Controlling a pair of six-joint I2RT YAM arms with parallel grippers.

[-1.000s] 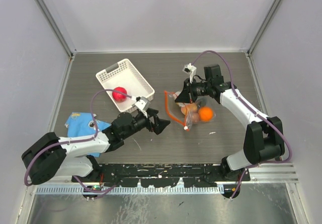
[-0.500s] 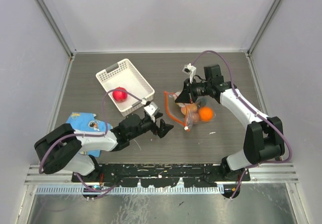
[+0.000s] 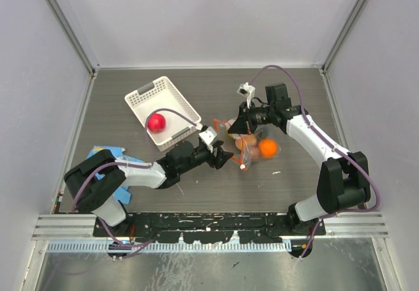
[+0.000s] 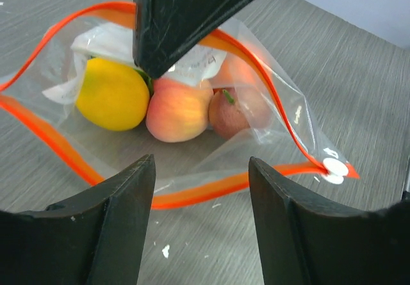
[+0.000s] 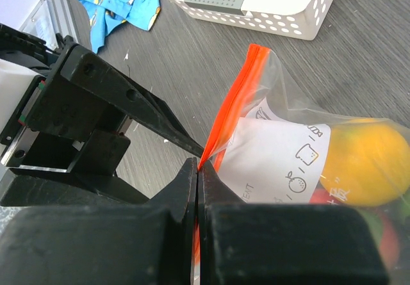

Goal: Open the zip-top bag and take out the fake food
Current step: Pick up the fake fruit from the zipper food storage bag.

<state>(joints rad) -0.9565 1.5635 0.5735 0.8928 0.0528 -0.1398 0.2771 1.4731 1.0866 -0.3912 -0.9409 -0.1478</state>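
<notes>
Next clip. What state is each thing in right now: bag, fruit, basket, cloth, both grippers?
zip-top bag: open, upper zip edge lifted.
bagged fruits: inside, not taken out.
white basket: upright, holds one red fruit.
blue cloth: crumpled.
left gripper: open, at the bag's mouth.
right gripper: shut on the zip-top bag's strip.

Open zip-top bag [image 4: 115, 147] just beyond spread left gripper [image 4: 200, 163]; fake food [image 4: 179, 109] inside
</notes>
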